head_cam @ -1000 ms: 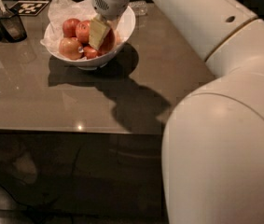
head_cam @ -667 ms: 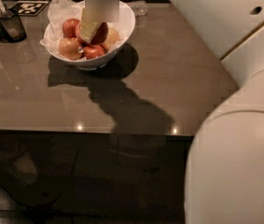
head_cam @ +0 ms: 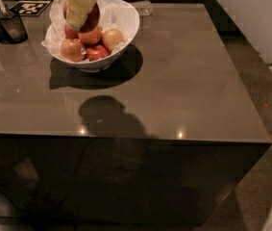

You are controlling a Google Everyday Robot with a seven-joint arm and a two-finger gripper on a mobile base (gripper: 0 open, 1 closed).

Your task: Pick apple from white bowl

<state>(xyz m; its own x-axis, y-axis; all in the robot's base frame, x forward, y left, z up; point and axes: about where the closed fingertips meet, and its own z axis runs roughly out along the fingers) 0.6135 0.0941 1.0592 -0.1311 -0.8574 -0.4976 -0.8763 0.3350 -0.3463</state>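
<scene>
**The Gripper Has a Red Apple**

The gripper (head_cam: 80, 14) is at the top, right over the white bowl (head_cam: 126, 25). It is closed on the apple (head_cam: 93, 17). One pale yellow finger (head_cam: 78, 6) lies down the front of the apple. The other finger is hidden behind it.

The apple is round and dark red all over. It has a little shine on its skin. A bit of red also peeks out on the other side of the yellow finger. The apple sits up higher than the other fruit, over the back part of the bowl.

More apples lie in the bowl under it. One red apple (head_cam: 90, 35) is just below. Another red one (head_cam: 96, 52) is near the front rim. Two paler apples, yellow and orange, lie there too, one on the left (head_cam: 72, 49) and one on the right (head_cam: 112, 38).

Crumpled white paper (head_cam: 54, 20) lines the bowl and sticks out over its left edge.

The bowl stands on a shiny brown table (head_cam: 183, 85), near the back edge. A small dark cup (head_cam: 11, 28) with a utensil in it stands to the left of the bowl, apart from it.
</scene>
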